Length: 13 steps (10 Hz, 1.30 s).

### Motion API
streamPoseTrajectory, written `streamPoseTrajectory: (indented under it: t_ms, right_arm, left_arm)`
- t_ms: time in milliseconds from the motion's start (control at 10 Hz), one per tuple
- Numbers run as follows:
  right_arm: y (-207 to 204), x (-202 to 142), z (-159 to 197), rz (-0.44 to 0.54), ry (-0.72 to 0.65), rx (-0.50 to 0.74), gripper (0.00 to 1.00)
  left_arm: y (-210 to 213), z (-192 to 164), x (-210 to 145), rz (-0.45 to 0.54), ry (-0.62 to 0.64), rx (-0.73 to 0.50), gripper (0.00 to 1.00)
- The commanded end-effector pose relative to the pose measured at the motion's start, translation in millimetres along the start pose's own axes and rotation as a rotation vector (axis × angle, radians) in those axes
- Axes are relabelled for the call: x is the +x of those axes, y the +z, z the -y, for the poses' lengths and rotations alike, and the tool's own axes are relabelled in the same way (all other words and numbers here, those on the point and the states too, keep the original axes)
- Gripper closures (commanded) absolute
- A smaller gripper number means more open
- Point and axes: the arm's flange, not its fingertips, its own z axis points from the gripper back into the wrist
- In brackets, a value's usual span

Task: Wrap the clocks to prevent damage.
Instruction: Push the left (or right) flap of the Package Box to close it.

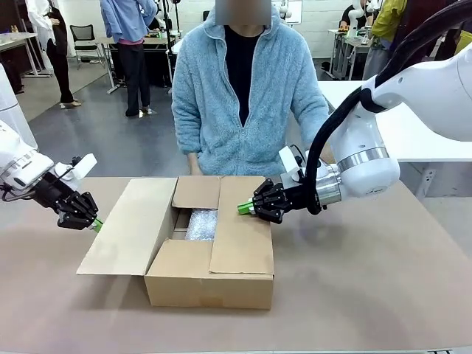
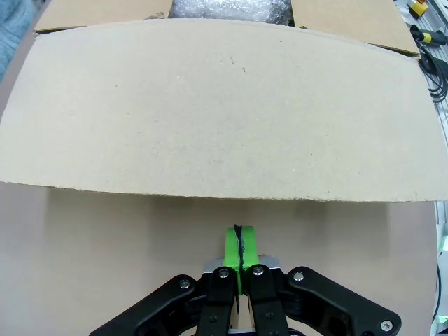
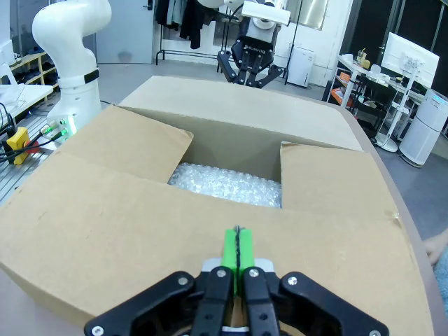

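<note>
Brown table (image 1: pixel 383 280), front: open carton (image 1: pixel 209 276), bubble-wrapped clocks bundle (image 1: pixel 201 223) low inside. L gripper (image 1: pixel 96 224) clenched, empty, by left flap (image 1: pixel 131 227); R gripper (image 1: pixel 243 209) clenched, empty, over right flap (image 1: pixel 243 243). L wrist: pads meet short of flap edge. R wrist: bundle betw. flaps. Prob. fragile, wrap soft/slippery; grip blocky sides gently.

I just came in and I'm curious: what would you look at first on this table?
A big brown cardboard carton sits half open in the middle of the table, with a whitish bubble-wrapped bundle shining inside. Black grippers with green pads flank it, both shut: the right gripper over the right flap, the left gripper just off the spread left flap.
</note>
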Motion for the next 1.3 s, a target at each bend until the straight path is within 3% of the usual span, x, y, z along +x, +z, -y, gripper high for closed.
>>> streamPoseTrajectory:
  t_ms: [0, 800, 1200]
  right_arm:
    - [-1.6, -5.7, -1.4, -0.011, -0.01, -0.002, 0.99]
    - [-1.6, -5.7, -1.4, -0.011, -0.01, -0.002, 0.99]
    - [-1.6, -5.7, -1.4, -0.011, -0.01, -0.002, 0.99]
  left_arm:
    - [0.0, 0.0, 0.0, 0.0, 0.0, 0.0, 1.0]
    - [4.1, -4.7, -22.6, 0.478, -0.004, 0.04, 1.0]
    - [-13.3, -14.2, -14.2, 0.587, 0.044, 0.031, 1.0]
